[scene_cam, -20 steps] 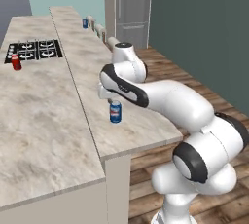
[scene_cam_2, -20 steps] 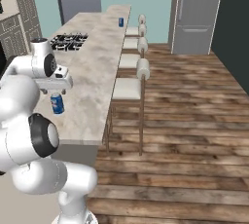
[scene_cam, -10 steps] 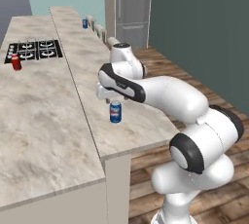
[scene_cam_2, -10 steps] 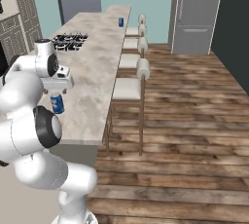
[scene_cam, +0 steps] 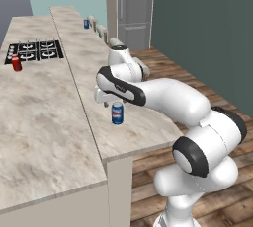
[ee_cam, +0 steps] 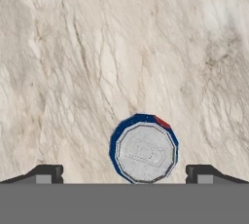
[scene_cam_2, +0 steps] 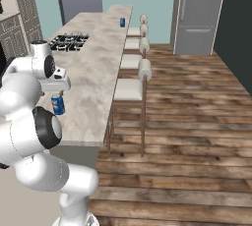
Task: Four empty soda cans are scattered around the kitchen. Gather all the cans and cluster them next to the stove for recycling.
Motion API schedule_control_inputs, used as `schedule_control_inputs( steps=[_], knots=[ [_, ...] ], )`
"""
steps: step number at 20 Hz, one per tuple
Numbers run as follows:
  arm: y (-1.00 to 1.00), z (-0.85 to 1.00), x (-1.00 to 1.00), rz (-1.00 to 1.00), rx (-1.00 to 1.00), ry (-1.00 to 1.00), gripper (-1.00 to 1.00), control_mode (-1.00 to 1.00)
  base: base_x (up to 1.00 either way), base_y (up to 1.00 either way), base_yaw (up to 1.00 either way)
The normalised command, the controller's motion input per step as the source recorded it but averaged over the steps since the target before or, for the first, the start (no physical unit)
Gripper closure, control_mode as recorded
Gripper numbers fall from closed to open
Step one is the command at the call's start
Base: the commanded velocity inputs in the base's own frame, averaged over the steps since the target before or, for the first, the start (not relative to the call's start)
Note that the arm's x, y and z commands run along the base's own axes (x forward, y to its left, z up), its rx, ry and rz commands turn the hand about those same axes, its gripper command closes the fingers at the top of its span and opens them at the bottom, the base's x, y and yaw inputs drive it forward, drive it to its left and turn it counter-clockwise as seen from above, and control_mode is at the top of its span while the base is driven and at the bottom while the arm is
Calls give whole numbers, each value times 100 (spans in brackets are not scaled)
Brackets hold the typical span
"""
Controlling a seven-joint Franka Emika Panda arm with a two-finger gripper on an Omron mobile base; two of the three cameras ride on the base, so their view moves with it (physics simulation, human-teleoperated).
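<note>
On the long marble counter (scene_cam: pixel 54 122), the stove (scene_cam: pixel 33 52) sits at the far left with a red can (scene_cam: pixel 16 63) just beside it. I hold the gripper (ee_cam: pixel 124 174) spread wide almost directly above the near blue can (scene_cam: pixel 117 113). I judge I'm at pickup; next I must shift sideways to centre the can between the fingers, then descend and close.

The desk (scene_cam: pixel 44 112) is pale beige marble with brownish veins. Nearest soda can (scene_cam: pixel 117 113) is blue with a white band, silvery top, tiny red patch on the rim. Another can (scene_cam: pixel 16 63) is red, next to the black stove (scene_cam: pixel 34 51) with silver burners. Far can (scene_cam: pixel 86 23) looks blue. Floor (scene_cam_2: pixel 197 122) is brown wood planks.
</note>
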Motion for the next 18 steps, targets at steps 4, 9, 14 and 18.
schedule_control_inputs(
  steps=[4, 9, 14, 18],
  knots=[
    [0, -5, -13, 0, 0, 0, -100, -100, 0, 0, 0],
    [-6, -6, -12, 0, 0, 0, -100, -100, 0, 0, 0],
    [-12, -9, 3, 2, 0, 0, -100, -100, 0, 0, 0],
    [-6, -10, 17, 5, 0, 0, -100, -100, 0, 0, 0]
  ],
)
